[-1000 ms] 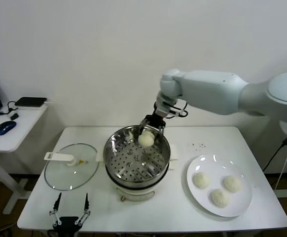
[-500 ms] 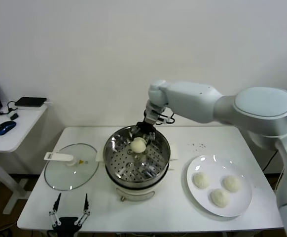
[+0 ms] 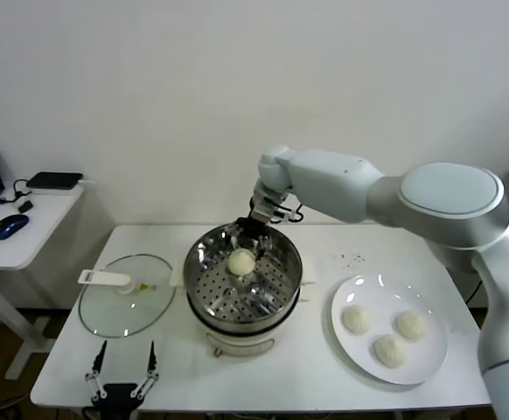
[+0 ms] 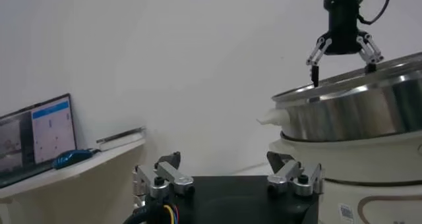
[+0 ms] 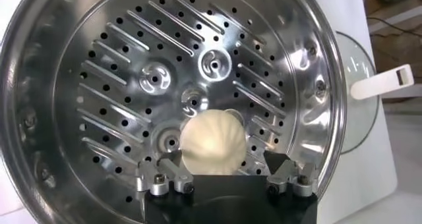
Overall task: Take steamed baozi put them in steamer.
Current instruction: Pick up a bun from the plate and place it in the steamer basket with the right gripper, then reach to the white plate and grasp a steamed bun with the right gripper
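Since a second earlier, the right gripper (image 3: 247,229) had spread wide, dropping one baozi (image 3: 240,262) into the steamer (image 3: 200,262); soft, light, best pinched gently at its sides.

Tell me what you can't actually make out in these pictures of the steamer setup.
- Head view: the steamer's near inside wall, hidden by its own rim.
- Left wrist view: the baozi inside the steamer, hidden by the steel wall; the right gripper shows open above the rim.
- Right wrist view: the underside of the baozi, hidden by the gripper body; the plate is out of frame.
- Head view: the left gripper is partly cut off by the bottom edge.
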You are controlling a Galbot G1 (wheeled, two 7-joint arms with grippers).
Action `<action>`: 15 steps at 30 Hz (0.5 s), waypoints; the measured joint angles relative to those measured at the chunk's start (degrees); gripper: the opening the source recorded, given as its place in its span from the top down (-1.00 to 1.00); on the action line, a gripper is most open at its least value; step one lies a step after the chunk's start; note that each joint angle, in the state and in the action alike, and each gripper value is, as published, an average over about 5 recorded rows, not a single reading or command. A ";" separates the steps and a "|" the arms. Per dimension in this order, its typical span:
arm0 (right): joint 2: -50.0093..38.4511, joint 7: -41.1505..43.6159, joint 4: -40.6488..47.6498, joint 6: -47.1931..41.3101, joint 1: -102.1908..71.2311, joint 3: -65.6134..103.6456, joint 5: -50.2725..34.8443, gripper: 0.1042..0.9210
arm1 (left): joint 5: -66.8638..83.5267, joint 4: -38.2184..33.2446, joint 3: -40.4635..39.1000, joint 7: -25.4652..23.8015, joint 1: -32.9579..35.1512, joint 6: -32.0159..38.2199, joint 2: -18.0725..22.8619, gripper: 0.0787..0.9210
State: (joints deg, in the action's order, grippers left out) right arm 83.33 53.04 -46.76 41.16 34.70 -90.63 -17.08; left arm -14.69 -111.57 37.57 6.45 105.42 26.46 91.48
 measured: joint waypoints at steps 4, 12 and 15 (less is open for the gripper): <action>-1.22 0.22 -1.30 -0.54 2.64 -2.14 -3.27 -0.76 | -0.01 -0.24 -0.02 -0.03 0.22 -0.03 0.00 -0.77; -6.44 -0.65 -7.41 -9.94 10.20 -9.42 -12.04 -0.76 | -0.04 -0.41 0.00 -0.04 0.54 -0.01 0.01 -0.77; -9.56 -1.19 -10.74 -15.78 12.86 -12.15 -14.59 -0.76 | -0.05 -0.41 -0.01 -0.03 0.54 0.01 0.04 -0.77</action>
State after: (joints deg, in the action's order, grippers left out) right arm 73.77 51.86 -57.50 25.37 47.56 -102.78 -31.67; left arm -14.74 -111.98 37.56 6.41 105.96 26.47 91.52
